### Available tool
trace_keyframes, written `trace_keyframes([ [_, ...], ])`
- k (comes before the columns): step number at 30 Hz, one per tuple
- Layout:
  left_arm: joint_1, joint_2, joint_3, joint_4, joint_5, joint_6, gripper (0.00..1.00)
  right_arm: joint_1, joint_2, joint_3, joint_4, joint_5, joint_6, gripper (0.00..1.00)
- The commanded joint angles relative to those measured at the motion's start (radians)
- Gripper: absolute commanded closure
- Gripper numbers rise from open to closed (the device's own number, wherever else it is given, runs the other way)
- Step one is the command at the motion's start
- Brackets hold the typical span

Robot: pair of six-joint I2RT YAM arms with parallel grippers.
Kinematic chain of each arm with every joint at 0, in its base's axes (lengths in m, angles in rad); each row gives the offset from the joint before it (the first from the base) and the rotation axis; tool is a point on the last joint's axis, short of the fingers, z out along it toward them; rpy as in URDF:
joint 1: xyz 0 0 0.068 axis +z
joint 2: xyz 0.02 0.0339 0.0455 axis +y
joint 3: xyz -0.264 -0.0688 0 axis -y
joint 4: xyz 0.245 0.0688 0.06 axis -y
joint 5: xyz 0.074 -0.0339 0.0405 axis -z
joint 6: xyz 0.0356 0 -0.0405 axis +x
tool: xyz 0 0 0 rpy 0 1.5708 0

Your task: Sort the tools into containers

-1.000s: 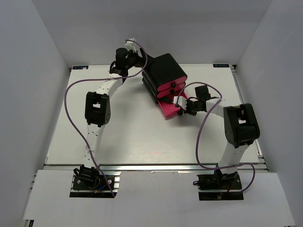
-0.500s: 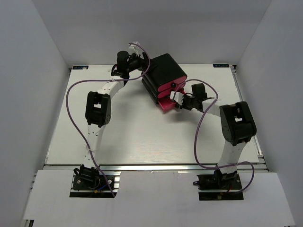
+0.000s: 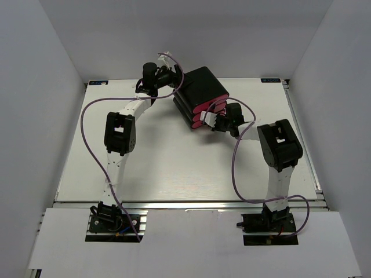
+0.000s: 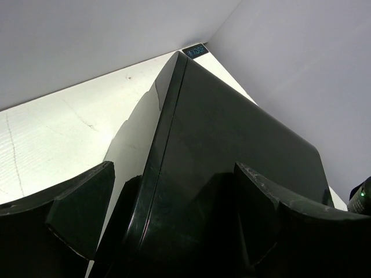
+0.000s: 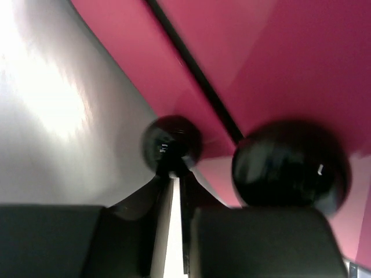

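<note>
Broadly, the white table (image 3: 162, 168) carries the black box (image 3: 203, 81), with the pink drawers (image 3: 199, 107) stacked in its front face. In front of the box, the right arm (image 3: 279, 145) folds sharply at its elbow. The right gripper (image 5: 175, 185) points at a black knob (image 5: 172, 143) just past its tips. Only a narrow slit shows between the fingers, and whether they grip the knob cannot be told. Left of the box, the left arm (image 3: 119, 130) stretches far, and the left gripper (image 4: 174, 174) is spread wide astride the box's rear corner.
</note>
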Motion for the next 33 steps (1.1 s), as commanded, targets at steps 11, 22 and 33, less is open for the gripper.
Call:
trace_keyframes([
  [11, -0.039, -0.039, -0.016, -0.103, 0.037, 0.031, 0.06, 0.067, 0.01, 0.088, 0.062, 0.04, 0.091, 0.76],
  [22, 0.016, -0.12, -0.025, -0.018, -0.2, -0.053, 0.03, -0.081, -0.373, -0.185, -0.188, -0.176, 0.152, 0.24],
  [33, 0.088, -0.304, -0.12, -0.018, -0.47, -0.015, 0.02, -0.263, -0.53, -0.141, -0.081, -0.163, 0.629, 0.11],
])
